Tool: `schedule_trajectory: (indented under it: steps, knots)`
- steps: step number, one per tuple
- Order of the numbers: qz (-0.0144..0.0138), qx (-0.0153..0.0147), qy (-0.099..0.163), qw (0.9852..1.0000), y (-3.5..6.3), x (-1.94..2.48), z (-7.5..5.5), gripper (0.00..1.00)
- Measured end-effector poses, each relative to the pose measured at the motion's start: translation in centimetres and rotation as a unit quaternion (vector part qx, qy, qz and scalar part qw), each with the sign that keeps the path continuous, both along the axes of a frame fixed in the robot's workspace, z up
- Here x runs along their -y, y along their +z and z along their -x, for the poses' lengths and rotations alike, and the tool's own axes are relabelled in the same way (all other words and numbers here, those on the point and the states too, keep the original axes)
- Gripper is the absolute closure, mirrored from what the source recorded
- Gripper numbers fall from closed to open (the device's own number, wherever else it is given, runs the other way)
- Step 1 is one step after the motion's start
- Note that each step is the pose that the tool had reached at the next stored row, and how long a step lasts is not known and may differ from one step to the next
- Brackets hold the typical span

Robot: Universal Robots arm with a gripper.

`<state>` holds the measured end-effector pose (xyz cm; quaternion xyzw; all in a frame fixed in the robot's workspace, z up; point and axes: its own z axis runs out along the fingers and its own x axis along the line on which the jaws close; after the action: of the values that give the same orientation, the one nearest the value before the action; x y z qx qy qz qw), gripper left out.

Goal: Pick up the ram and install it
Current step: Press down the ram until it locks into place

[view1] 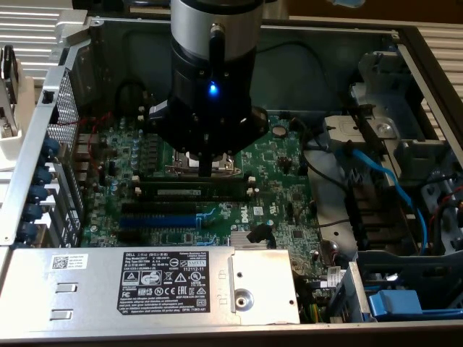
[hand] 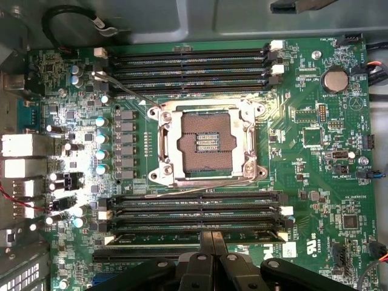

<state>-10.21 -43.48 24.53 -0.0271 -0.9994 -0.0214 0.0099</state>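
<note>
A: What is lying under the gripper point(view1: 206, 170)?

B: The ram point(view1: 189, 192), a thin flat green stick with a white label, is sitting in a black slot on the glossy green motherboard point(view1: 282, 173), just beside the fingertips.

A: Are the fingers pinching it?

B: They are pressed together, seemingly just above its edge; contact is unclear. The square metal CPU socket point(hand: 207, 145) is gleaming nearby.

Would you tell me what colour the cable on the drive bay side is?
The cable is light blue, clearest in the exterior view.
</note>
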Motion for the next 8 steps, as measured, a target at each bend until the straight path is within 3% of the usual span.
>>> schedule_trajectory:
  steps: [3, 8]
  knots:
    - [0.0002, -0.0001, -0.001, 1.0000, 0.01, 0.04, 0.01, 0.90]
    - [-0.0003, 0.0000, -0.004, 1.0000, 0.00, 0.52, 0.00, 0.90]
